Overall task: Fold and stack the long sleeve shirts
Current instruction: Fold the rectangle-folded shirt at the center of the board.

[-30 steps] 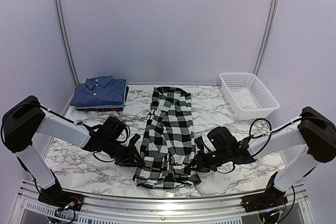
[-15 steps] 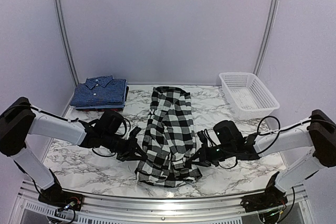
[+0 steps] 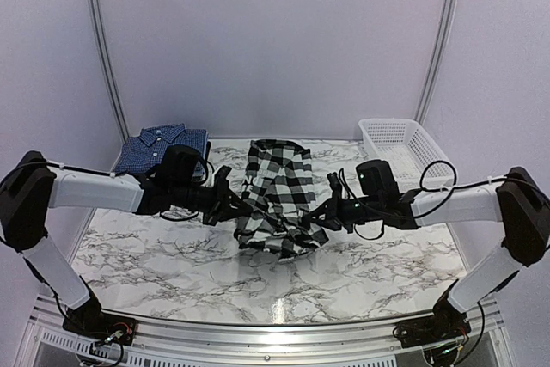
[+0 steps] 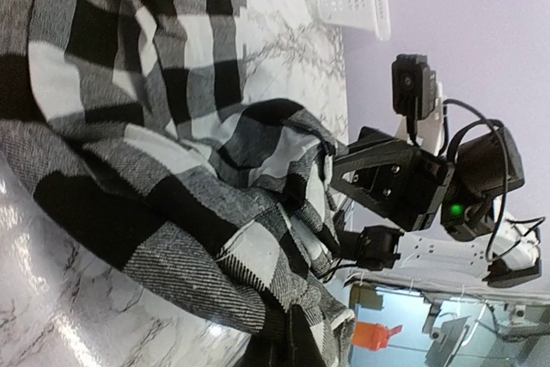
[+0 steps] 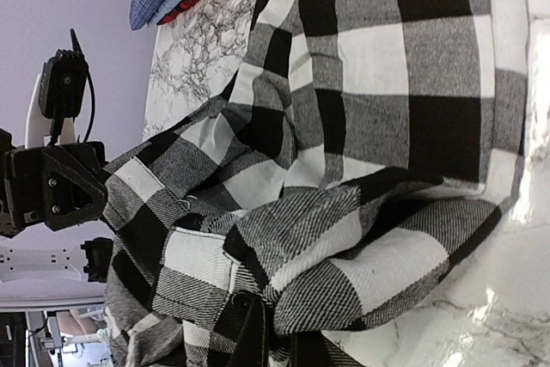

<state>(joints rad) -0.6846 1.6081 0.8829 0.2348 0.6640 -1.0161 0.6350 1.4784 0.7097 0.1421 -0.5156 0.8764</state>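
Left end effector [image 3: 234,207]: pressed together on the near-left corner of the checked shirt [image 3: 279,180], pinching cloth at the hem. Right end effector [image 3: 321,213]: likewise pressed together, pinching the near-right corner. In both wrist views the fingers sit at the bottom edge, dark and buried in bunched cloth. I judge the grip from the raised hem rather than from the fingertips themselves.

The shirt lies at the centre of the worktop [image 3: 163,255], collar end towards the top of the frame. Its lower half hangs raised between the two end effectors, sagging in loose folds at mid-frame. The blue shirts [image 3: 155,148] are already folded and piled at the upper left. The white basket [image 3: 404,154] stands at the upper right, well apart from the work.

Step in hand, in my judgement: the crosswise fold, hem carried towards the collar. The next move calls for both arms to travel up-frame in step, keep the hem taut and level, lay it on the upper half, then release. Uneven travel would skew the fold. The sag in the middle may crease.

Against the frame a second ago: the shirt then lay full length, hem near the bottom of the frame, with both end effectors low beside it. They have since closed, lifted and moved up-frame.
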